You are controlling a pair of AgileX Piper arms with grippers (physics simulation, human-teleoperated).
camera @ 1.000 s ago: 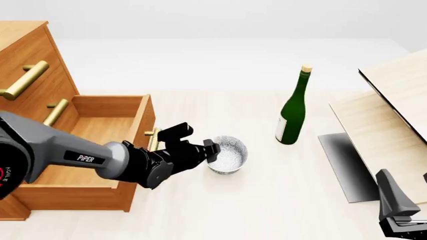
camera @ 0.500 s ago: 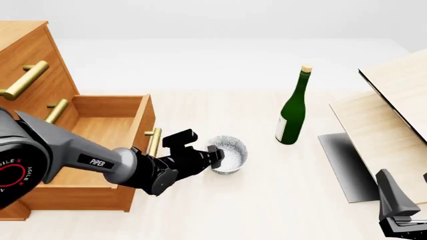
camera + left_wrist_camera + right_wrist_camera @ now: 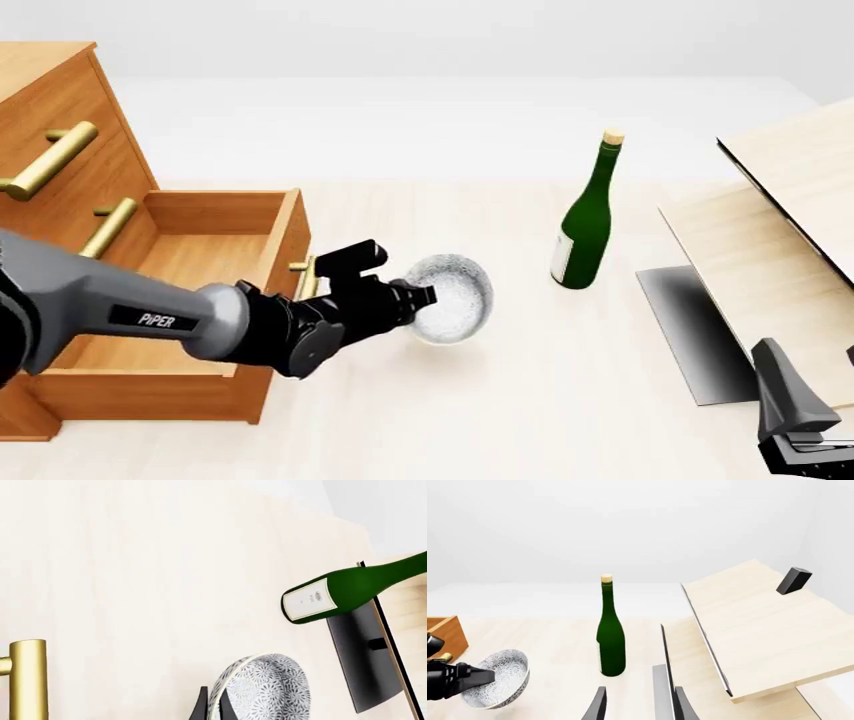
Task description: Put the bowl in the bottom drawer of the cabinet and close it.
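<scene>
- Left gripper (image 3: pixel 422 297) is clamped on the bowl's (image 3: pixel 451 298) rim, bowl tipped on its side just off the worktop (image 3: pixel 534 400), beside the bottom drawer (image 3: pixel 200 260), which stands open.
- Right wrist view shows the right gripper (image 3: pixel 635 700) with fingers parted, holding nothing.
- Green bottle (image 3: pixel 585 222) stands upright nearby.

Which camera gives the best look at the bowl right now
The front view: the bowl shows whole, tilted, its rim pinched by the left gripper. The right wrist view shows it small at the edge; the left wrist view cuts off its lower part.
</scene>
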